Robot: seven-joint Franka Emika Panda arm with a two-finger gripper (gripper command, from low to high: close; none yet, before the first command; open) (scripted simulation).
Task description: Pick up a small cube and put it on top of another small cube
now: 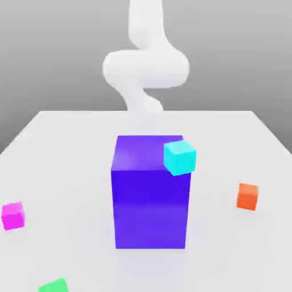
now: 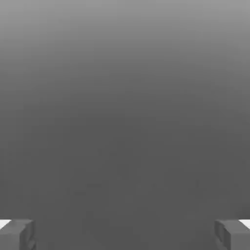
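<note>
The jaws stand wide apart and hold nothing; in the hand view their two grey fingertips (image 2: 17,234) sit at opposite corners with only plain grey between them. In the exterior view the white arm (image 1: 145,68) rises behind a tall blue-violet block (image 1: 150,194) that stands in the middle of the white tabletop (image 1: 68,148). A cyan cube (image 1: 180,157) appears at the block's upper corner on the exterior view's right, but whether it rests on the top face or lies beyond it cannot be told. An orange cube (image 1: 247,196) lies on the tabletop toward the exterior view's right, a magenta cube (image 1: 12,215) toward its left, and a green cube (image 1: 54,286) at the near edge. All the small cubes are well apart, so any pairing means a long carry. The likely trouble is the tall block: a low sweep from the arm's side toward the near cubes could strike it or knock the cyan cube away. A cube gripped off-centre or released crooked would probably slide off the one beneath it.
</note>
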